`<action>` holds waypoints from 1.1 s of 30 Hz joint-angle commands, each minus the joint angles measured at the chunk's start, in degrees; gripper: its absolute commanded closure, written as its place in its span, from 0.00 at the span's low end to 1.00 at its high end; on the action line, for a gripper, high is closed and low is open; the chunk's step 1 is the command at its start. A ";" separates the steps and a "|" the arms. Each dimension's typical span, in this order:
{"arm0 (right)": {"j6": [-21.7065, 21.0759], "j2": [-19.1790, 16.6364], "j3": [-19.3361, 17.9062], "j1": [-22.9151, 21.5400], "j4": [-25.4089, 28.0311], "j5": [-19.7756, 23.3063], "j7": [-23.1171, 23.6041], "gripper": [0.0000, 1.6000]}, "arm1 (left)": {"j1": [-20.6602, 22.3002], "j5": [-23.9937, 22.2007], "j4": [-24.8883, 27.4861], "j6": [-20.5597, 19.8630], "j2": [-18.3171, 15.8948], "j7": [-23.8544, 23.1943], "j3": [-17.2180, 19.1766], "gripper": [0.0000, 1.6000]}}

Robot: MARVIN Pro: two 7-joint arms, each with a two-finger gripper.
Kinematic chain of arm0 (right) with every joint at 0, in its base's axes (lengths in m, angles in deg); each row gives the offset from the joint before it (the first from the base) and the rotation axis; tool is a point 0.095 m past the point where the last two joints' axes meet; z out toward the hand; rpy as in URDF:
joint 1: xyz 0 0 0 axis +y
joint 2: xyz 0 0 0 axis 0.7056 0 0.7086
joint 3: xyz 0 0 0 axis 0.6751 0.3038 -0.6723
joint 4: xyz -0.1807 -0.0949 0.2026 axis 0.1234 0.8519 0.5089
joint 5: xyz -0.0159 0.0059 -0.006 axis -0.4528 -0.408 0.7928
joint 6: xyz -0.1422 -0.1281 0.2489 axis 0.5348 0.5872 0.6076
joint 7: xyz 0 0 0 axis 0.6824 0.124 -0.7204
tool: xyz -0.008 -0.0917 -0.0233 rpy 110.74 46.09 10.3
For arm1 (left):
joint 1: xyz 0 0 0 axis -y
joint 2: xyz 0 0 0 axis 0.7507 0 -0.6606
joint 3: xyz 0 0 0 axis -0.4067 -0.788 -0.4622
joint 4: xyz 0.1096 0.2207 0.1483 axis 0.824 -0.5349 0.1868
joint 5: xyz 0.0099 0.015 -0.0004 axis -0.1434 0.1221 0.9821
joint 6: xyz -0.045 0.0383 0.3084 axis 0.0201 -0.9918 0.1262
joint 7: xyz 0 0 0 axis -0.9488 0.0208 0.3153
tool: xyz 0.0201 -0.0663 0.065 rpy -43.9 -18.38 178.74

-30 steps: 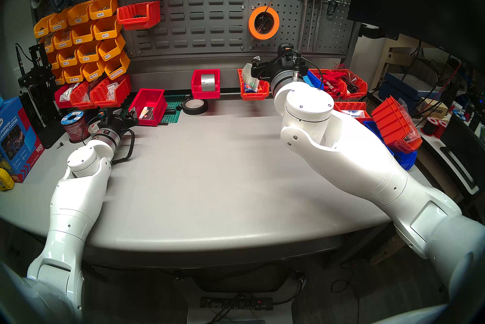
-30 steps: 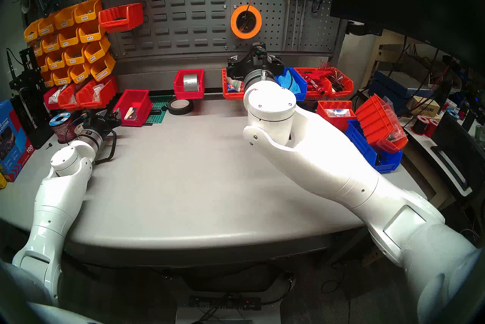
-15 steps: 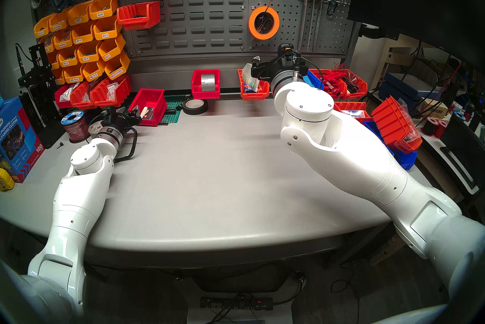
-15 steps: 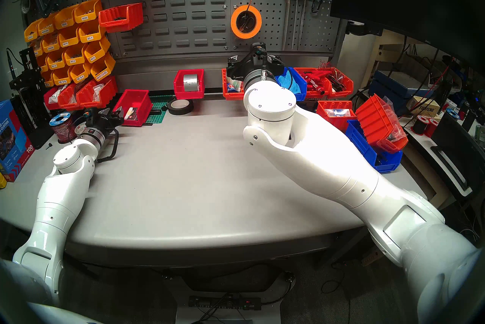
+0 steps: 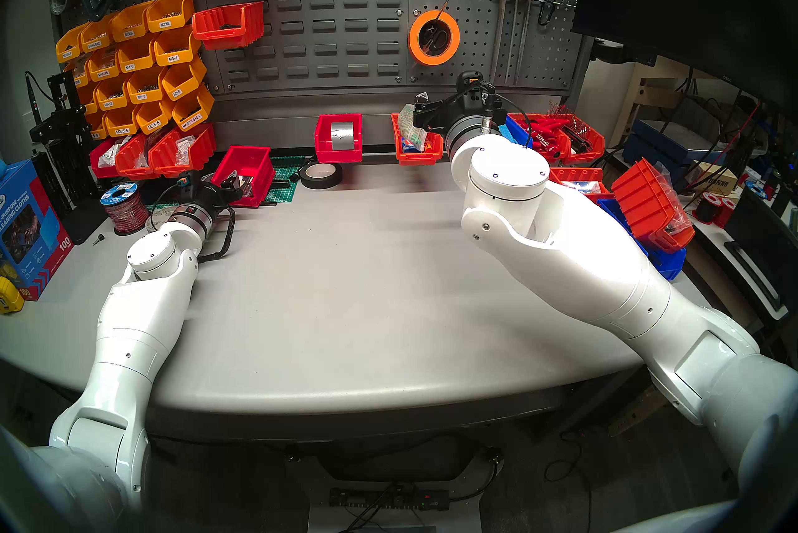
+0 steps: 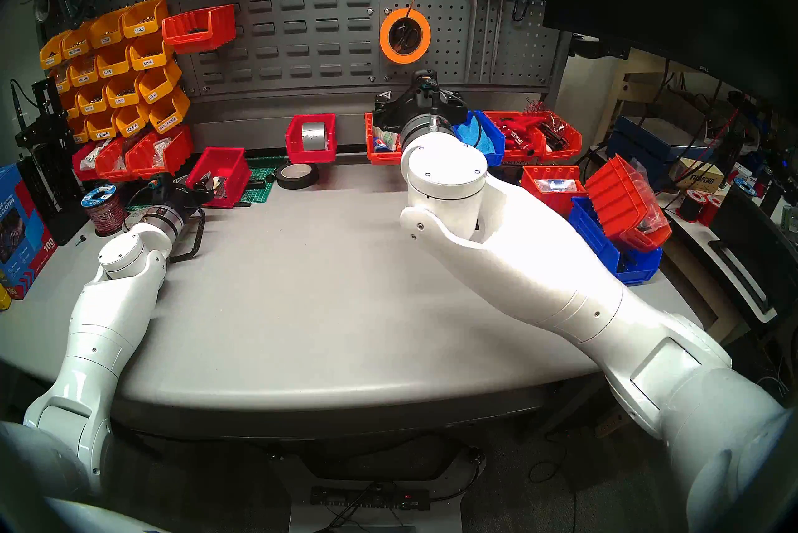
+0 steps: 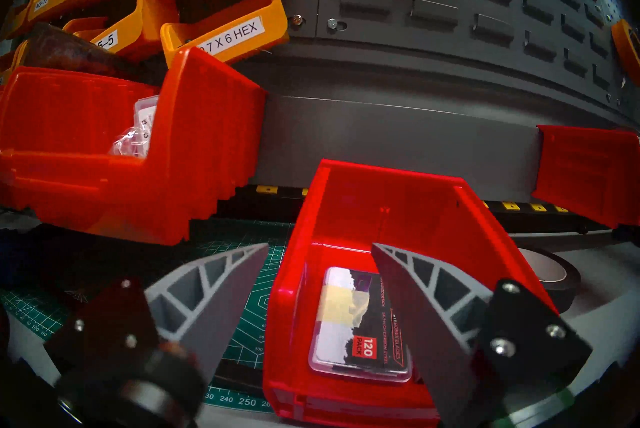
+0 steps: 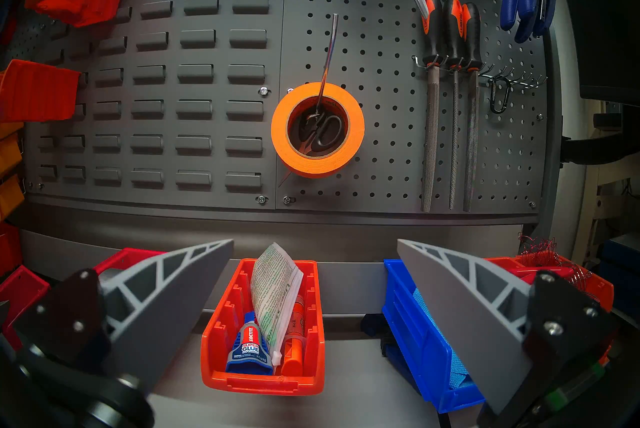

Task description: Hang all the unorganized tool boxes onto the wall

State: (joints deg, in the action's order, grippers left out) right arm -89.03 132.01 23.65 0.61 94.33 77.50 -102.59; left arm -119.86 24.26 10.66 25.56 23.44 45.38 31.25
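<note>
At the bench's [image 5: 345,281] left, the left gripper [image 7: 318,281] has its half-spread jaws straddling the left wall of the plain red bin [image 7: 391,219], one finger inside, one outside, nothing pinched yet, the bin's long axis running away toward the wall [image 5: 337,22]; further right the right gripper [image 8: 313,254] hangs with jaws spread wide just short of the long orange bin [image 8: 263,378], which sits against the rail; two bins, one per arm

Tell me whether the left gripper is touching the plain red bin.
Apart. In the left wrist view the left gripper straddles the plain red bin's left wall, with gaps on both sides.
</note>
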 commanded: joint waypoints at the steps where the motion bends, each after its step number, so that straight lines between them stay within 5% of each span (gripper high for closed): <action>1: -0.12 0.14 -0.23 -0.87 0.44 -0.36 0.04 0.00 | 1.17 -0.27 -1.06 0.16 0.49 0.13 -0.02 0.53; 11: -0.12 0.14 -0.23 -0.87 0.44 -0.36 0.04 0.00 | 1.46 -1.19 -1.56 -0.77 0.34 -0.29 0.00 0.80; 14: -0.12 0.14 -0.23 -0.87 0.44 -0.36 0.04 0.00 | 1.58 -2.08 -1.74 -1.28 0.30 -0.89 0.20 1.00; 33: -0.04 0.14 -0.26 -0.81 0.43 -0.30 0.04 0.00 | 0.73 -7.10 9.40 -6.91 -0.92 -5.29 2.11 1.00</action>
State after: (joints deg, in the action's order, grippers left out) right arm -89.03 132.01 23.65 0.59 94.33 77.50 -102.59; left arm -121.35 19.07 15.27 19.65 23.35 41.96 32.19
